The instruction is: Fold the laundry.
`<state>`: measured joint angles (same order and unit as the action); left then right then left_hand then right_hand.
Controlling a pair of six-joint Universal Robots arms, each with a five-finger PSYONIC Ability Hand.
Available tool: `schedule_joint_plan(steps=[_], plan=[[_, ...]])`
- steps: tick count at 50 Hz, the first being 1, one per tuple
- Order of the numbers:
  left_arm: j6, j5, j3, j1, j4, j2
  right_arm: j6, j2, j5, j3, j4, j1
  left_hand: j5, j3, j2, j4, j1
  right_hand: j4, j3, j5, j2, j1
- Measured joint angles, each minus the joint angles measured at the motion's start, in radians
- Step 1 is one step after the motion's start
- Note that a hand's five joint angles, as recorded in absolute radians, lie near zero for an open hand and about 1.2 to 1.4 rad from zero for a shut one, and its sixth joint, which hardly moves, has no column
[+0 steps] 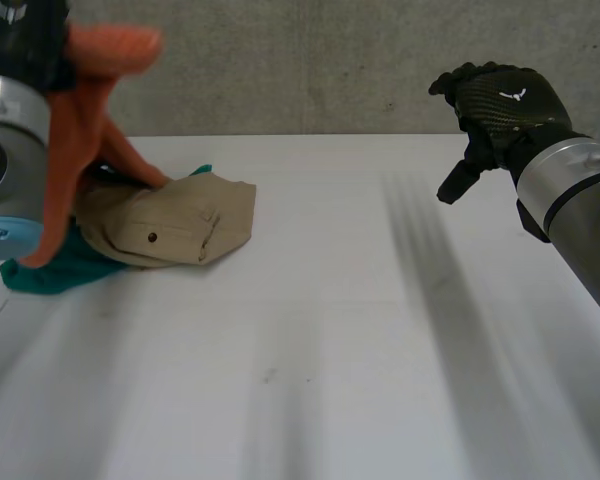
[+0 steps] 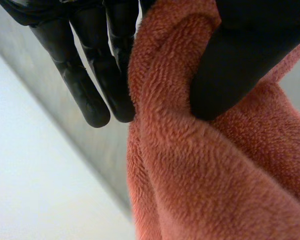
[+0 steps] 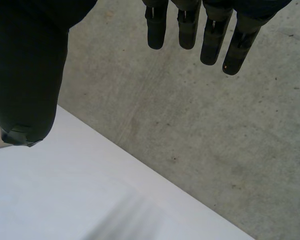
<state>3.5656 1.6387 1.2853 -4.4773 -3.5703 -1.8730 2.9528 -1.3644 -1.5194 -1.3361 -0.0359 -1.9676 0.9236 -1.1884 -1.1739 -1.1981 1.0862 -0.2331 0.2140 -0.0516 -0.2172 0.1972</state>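
At the upper left we see the left hand (image 2: 240,60) pinching an orange towel (image 1: 80,140) between thumb and fingers. The towel hangs down in front of a khaki garment (image 1: 170,225) lying on a green cloth (image 1: 55,268) at the tabletop's (image 1: 380,350) left. At the upper right, the right hand (image 1: 500,105) hovers above the tabletop, fingers straight and relaxed.

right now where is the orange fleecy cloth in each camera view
Head view: the orange fleecy cloth hangs from the left hand, its end by the folded tan garment.
Left wrist view: beside the palm, pinched between thumb and fingers.
Right wrist view: the open right hand faces the grey concrete wall and white table instead.
Shared landmark: that table edge against the wall.
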Motion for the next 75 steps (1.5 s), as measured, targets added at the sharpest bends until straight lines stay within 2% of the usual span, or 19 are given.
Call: schedule_joint_plan(steps=[8, 9, 10, 12, 13, 15, 16, 17, 19, 26, 29, 36, 42, 54, 63, 67, 72, 74, 75], plan=[[-0.157, -0.002, 0.033, 0.321, 0.079, 0.091, 0.000, -0.030, -0.002, 0.003, -0.004, 0.008, 0.000, -0.005, -0.008, 0.001, 0.000, 0.000, 0.000, 0.000, 0.000, 0.000], [-0.157, -0.002, 0.033, 0.321, 0.079, 0.091, 0.000, -0.030, -0.002, 0.003, -0.004, 0.008, 0.000, -0.005, -0.008, 0.001, 0.000, 0.000, 0.000, 0.000, 0.000, 0.000], [-0.169, -0.003, 0.040, 0.392, 0.105, 0.062, 0.000, -0.033, -0.002, 0.002, -0.004, 0.008, -0.040, 0.085, 0.074, 0.094, -0.034, 0.000, 0.000, 0.000, 0.000, 0.000], [-0.177, -0.005, 0.044, 0.483, 0.148, 0.003, 0.000, -0.045, -0.001, 0.002, -0.004, 0.009, -0.266, 0.332, 0.344, 0.345, -0.296, 0.000, 0.000, 0.000, 0.000, 0.000], [-0.177, -0.005, 0.044, 0.506, 0.163, -0.017, 0.000, -0.046, -0.001, 0.002, -0.004, 0.009, -0.476, 0.539, 0.533, 0.556, -0.539, 0.000, 0.000, 0.000, 0.000, 0.000], [-0.177, -0.004, 0.041, 0.560, 0.214, -0.078, 0.000, -0.051, 0.000, 0.004, -0.003, 0.010, -0.741, 0.808, 0.804, 0.831, -0.810, 0.000, 0.000, 0.000, 0.000, 0.000], [-0.177, -0.004, 0.041, 0.560, 0.214, -0.078, 0.000, -0.051, 0.000, 0.004, -0.003, 0.010, -0.741, 0.808, 0.804, 0.831, -0.810, 0.000, 0.000, 0.000, 0.000, 0.000], [-0.177, -0.003, 0.034, 0.588, 0.263, -0.125, 0.000, -0.052, 0.000, 0.006, -0.003, 0.011, -0.870, 0.960, 0.950, 0.978, -0.898, 0.000, 0.000, 0.000, 0.000, 0.000], [-0.177, -0.003, 0.028, 0.598, 0.300, -0.151, 0.000, -0.052, 0.001, 0.007, -0.003, 0.012, -0.877, 0.978, 0.970, 0.996, -0.898, 0.000, 0.000, 0.000, 0.000, 0.000], [-0.176, -0.002, 0.016, 0.543, 0.397, -0.163, -0.012, -0.050, 0.008, 0.012, -0.005, 0.023, -0.877, 0.978, 0.971, 0.996, -0.898, 0.000, 0.000, 0.000, 0.000, 0.000], [-0.174, -0.006, 0.029, 0.446, 0.407, -0.108, -0.041, -0.045, 0.011, 0.014, -0.010, 0.024, -0.877, 0.978, 0.972, 0.996, -0.898, 0.000, 0.000, 0.000, 0.000, 0.000], [-0.165, -0.015, 0.071, 0.299, 0.405, -0.057, -0.216, 0.002, 0.011, 0.016, -0.088, 0.004, -0.877, 0.978, 0.972, 0.996, -0.898, 0.000, 0.000, 0.000, 0.000, 0.000], [-0.164, -0.028, 0.122, 0.251, 0.407, -0.066, -0.365, 0.073, 0.005, 0.004, -0.181, -0.023, -0.877, 0.976, 0.969, 0.992, -0.895, 0.000, 0.000, 0.000, 0.000, 0.000], [-0.161, -0.177, 0.131, 0.252, 0.378, -0.203, -0.413, 0.160, -0.005, -0.116, -0.184, -0.025, -0.798, 0.894, 0.876, 0.899, -0.784, 0.000, 0.000, 0.000, 0.000, 0.000], [-0.094, -0.171, 0.016, 0.274, 0.303, -0.379, -0.405, 0.157, -0.004, -0.218, -0.110, -0.013, -0.687, 0.782, 0.768, 0.790, -0.674, 0.000, 0.000, 0.000, 0.000, 0.000], [-0.022, -0.151, -0.023, 0.287, 0.279, -0.434, -0.402, 0.154, -0.004, -0.249, -0.095, -0.012, -0.522, 0.604, 0.589, 0.621, -0.482, 0.000, 0.000, 0.000, 0.000, 0.000], [0.032, -0.139, -0.044, 0.294, 0.257, -0.465, -0.385, 0.155, -0.002, -0.271, -0.068, -0.001, -0.044, 0.136, 0.103, 0.133, 0.017, 0.000, 0.000, 0.000, 0.000, 0.000], [0.037, -0.138, -0.046, 0.295, 0.252, -0.468, -0.382, 0.155, -0.001, -0.272, -0.066, 0.001, -0.044, 0.136, 0.103, 0.133, 0.017, 0.000, 0.000, 0.000, 0.000, 0.000], [0.043, -0.138, -0.046, 0.296, 0.244, -0.468, -0.366, 0.157, 0.002, -0.273, -0.060, 0.013, 0.047, 0.018, -0.004, 0.012, 0.069, 0.000, 0.000, 0.000, 0.000, 0.000]])
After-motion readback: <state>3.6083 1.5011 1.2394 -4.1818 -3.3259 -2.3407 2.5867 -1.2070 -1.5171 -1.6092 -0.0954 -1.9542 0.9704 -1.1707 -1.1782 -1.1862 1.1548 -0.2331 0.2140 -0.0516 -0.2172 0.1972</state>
